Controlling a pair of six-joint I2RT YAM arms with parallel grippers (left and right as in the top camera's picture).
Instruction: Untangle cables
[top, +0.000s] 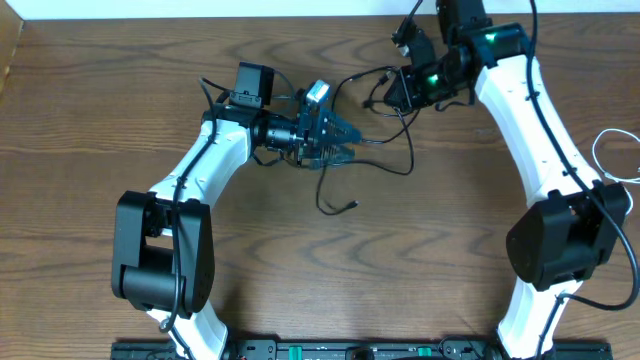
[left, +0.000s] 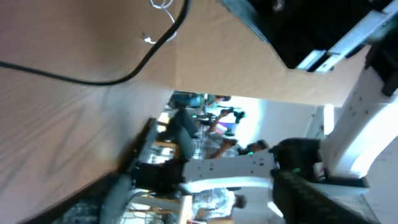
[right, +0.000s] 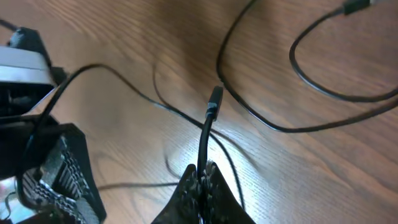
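Black cables (top: 405, 150) lie in loose loops on the wooden table between the two arms, and one plug end (top: 355, 205) rests near the middle. My right gripper (right: 202, 177) is shut on one black cable (right: 205, 140), whose plug (right: 214, 99) sticks out past the fingertips. In the overhead view the right gripper (top: 390, 92) sits at the back of the table. My left gripper (top: 342, 141) stands open just left of the loops, rolled on its side, with nothing between its fingers (left: 308, 196). A white cable (top: 612, 150) lies at the right edge.
The two grippers are close together, and the left one (right: 59, 168) shows at the left in the right wrist view. The back edge of the table (top: 200, 20) meets a white wall. The arm bases (top: 160, 260) stand at the front corners.
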